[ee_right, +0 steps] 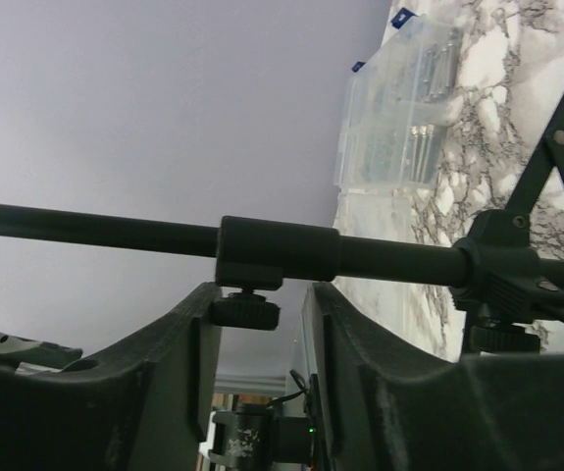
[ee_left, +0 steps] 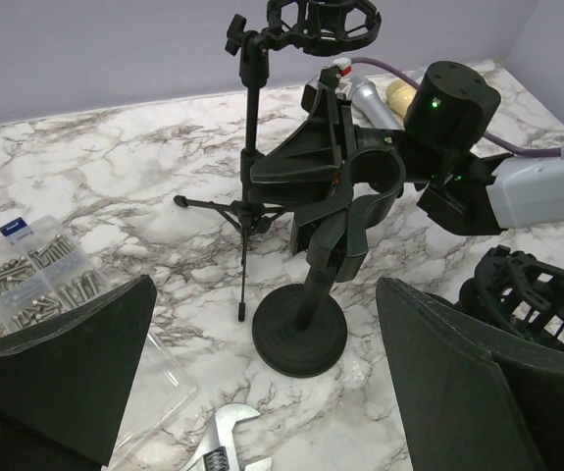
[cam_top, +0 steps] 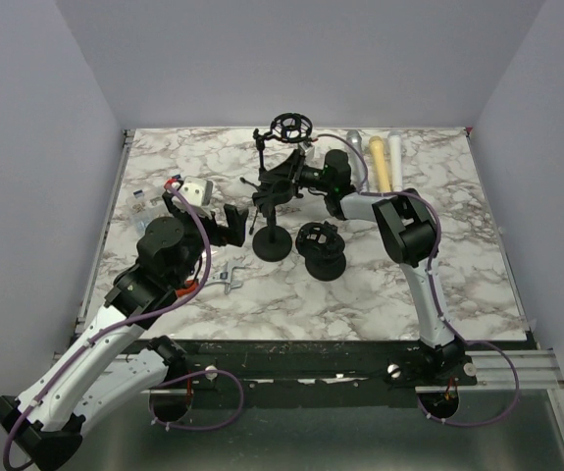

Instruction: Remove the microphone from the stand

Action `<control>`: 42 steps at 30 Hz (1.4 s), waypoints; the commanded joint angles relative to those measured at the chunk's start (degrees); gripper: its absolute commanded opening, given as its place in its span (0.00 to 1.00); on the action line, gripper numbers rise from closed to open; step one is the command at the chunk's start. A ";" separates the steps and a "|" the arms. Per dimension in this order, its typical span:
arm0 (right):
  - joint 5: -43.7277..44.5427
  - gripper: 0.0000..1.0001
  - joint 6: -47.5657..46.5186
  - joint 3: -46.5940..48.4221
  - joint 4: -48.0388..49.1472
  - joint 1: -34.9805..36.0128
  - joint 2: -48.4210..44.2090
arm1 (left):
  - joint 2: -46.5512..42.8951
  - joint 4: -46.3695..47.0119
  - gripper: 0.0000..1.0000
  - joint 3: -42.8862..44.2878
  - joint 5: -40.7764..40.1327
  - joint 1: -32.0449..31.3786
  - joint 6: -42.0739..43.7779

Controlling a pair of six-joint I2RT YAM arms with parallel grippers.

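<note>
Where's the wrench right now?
In the top view the wrench lies on the table, left half, just near-left of the round-base stand; the left wrist view shows it at its bottom edge.

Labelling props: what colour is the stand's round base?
Black, matte; the round base shows best in the left wrist view.

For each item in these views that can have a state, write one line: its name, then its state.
Tripod stand: upright, legs spread.
Shock mount on top of it: empty.
Microphone: lying on the table, off any stand.
Round-base stand: upright.
Left end effector: open, empty.
Right end effector: open, fingers either side of the tripod's knob.
</note>
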 commanded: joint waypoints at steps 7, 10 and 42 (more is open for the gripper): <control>3.31 0.33 -10.74 2.64 -12.29 0.21 0.10 | -2.73 4.27 0.99 -5.62 -3.73 0.51 1.01; 3.65 0.17 -13.55 2.61 -14.71 0.22 -0.56 | -3.34 4.74 0.98 -7.16 -3.86 0.49 0.61; 10.14 0.37 -33.61 -1.00 -33.02 -1.53 -9.71 | -1.97 6.26 0.99 -7.91 -3.06 0.52 1.38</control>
